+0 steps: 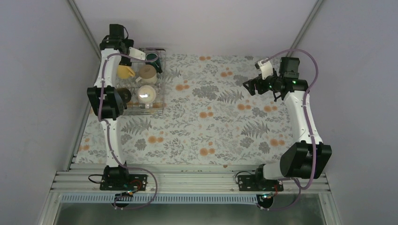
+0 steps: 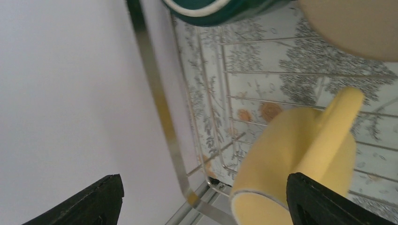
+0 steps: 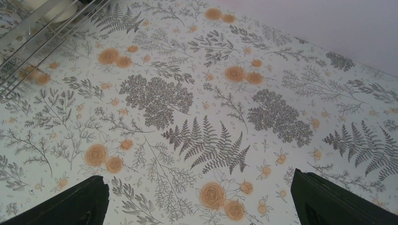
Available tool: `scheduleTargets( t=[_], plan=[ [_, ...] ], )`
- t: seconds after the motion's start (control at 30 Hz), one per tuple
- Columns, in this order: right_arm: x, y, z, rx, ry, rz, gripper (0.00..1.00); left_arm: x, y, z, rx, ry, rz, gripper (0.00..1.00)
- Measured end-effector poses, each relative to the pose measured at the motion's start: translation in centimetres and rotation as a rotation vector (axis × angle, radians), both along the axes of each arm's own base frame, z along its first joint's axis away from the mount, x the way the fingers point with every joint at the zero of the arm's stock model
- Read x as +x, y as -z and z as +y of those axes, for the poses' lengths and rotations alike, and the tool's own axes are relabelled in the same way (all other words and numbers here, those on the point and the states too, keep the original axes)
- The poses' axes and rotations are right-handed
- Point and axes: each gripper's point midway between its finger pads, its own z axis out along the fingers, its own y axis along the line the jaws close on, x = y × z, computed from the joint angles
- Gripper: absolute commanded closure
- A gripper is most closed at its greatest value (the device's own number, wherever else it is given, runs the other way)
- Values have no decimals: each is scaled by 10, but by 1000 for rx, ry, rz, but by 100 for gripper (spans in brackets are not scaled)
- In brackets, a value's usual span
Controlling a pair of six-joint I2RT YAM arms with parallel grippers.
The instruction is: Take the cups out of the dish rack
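Progress: zero out. No mug is on the cloth. All five sit in the rack at the table's far-left corner.

Right claw: fingers apart, empty, hovering over bare cloth, well apart from the rack.

Rack, near row: black mug, half hidden under the left arm's elbow. White mug is beside it, mouth down, base washed out by glare.
Next row: yellow mug and beige mug.
Far end: green mug by the far rim.

Left claw: fingers wide apart, holding nothing, over the rack's far-left corner. One finger is just beside the yellow mug; can't tell if it touches.

Materials:
- Cloth: flat, matte, fern and orange-flower print.
- Rack: thin bright wire with a grid floor and thicker rim; the cloth shows through.
- Mugs: smooth glazed cylinders. The yellow one is tipped over and has a broad strap handle; the green one has a pale lip.

My guess is the mugs are hard and slick, so a rim or handle grip beats gripping the body.
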Motion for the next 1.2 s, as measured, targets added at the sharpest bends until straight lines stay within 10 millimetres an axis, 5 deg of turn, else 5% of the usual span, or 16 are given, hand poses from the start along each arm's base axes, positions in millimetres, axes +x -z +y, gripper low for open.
scheduleTargets(
  t=[0.5, 0.83, 1.03, 1.2],
  plan=[
    [-1, 14, 1, -23, -37, 16, 0, -16, 31, 6, 116, 101, 123, 23],
    [3, 35, 3, -18, -55, 68, 0, -22, 86, 1, 159, 120, 258, 38],
    [5, 46, 3, -15, -56, 90, 0, -20, 81, 0, 220, 105, 256, 61],
    [4, 54, 3, -14, -56, 105, 0, -20, 79, 3, 265, 90, 265, 67]
  ],
)
